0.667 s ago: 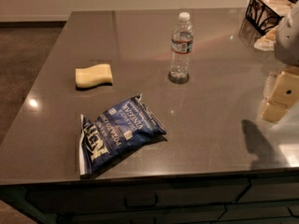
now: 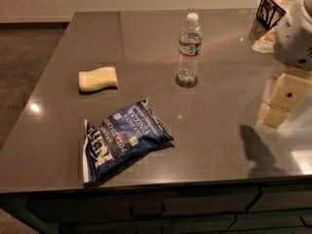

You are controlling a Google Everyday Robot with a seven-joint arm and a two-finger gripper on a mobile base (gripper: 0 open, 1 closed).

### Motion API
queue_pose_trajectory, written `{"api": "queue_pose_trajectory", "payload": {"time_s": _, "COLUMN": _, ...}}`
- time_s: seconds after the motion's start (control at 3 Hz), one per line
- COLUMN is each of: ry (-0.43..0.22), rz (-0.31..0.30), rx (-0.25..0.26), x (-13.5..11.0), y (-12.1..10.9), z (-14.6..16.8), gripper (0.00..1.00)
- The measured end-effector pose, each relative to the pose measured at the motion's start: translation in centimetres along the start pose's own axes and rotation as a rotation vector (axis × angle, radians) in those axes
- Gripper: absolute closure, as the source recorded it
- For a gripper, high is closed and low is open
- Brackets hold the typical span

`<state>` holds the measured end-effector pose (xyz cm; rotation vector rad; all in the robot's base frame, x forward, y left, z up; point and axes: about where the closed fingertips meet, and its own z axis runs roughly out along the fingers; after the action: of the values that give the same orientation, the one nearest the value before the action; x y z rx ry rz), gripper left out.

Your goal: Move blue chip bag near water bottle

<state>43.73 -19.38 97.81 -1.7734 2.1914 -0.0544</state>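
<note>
The blue chip bag [image 2: 124, 138] lies flat near the front left edge of the grey table [image 2: 229, 77], with its white lettering facing up. The water bottle [image 2: 189, 50] stands upright at the middle of the table, behind and to the right of the bag. My gripper [image 2: 282, 100] hangs over the table's right side, well to the right of both the bag and the bottle, and touches neither. It casts a shadow on the tabletop below it.
A pale yellow sponge [image 2: 98, 79] lies on the table's left side, behind the bag. A black wire basket [image 2: 274, 9] stands at the back right corner. Dark drawers [image 2: 146, 209] run under the front edge.
My arm and gripper have shifted slightly to the left. The bag, bottle and sponge have not moved.
</note>
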Motion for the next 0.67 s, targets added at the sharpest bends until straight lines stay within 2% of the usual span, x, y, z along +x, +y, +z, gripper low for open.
{"api": "queue_pose_trajectory", "payload": {"time_s": 0.67, "ry": -0.072, "rz": -0.113, "rx": -0.069, "x": -6.6, "y": 4.1, "z": 4.3, "gripper": 0.00}}
